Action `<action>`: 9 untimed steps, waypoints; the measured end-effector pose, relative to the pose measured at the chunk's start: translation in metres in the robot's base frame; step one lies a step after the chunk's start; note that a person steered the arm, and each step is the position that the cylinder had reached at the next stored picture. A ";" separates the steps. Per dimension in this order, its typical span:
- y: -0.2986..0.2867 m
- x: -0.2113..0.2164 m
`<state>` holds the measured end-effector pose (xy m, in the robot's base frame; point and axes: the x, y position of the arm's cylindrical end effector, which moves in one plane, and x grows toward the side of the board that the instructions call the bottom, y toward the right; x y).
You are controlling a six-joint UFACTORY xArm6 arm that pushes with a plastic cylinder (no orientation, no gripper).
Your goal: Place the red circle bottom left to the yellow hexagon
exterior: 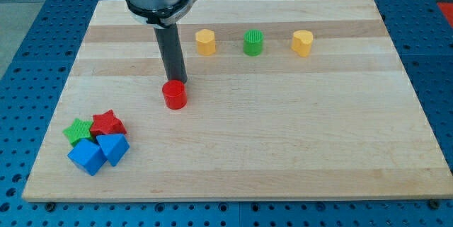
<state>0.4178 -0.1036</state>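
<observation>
The red circle (174,95) stands on the wooden board, left of centre. The yellow hexagon (205,42) stands above it and to the right, near the view's top. My tip (175,80) sits right behind the red circle, at its upper edge, touching it or nearly so. The dark rod rises from there to the arm's grey end at the view's top.
A green circle (253,42) and a yellow heart-like block (302,42) stand in a row right of the hexagon. At the lower left a green star (77,130), a red star (107,123) and two blue blocks (86,156) (113,148) cluster together.
</observation>
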 end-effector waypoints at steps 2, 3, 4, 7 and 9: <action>-0.038 0.041; -0.039 0.061; -0.039 0.072; 0.007 0.038; 0.010 0.038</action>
<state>0.4554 -0.0935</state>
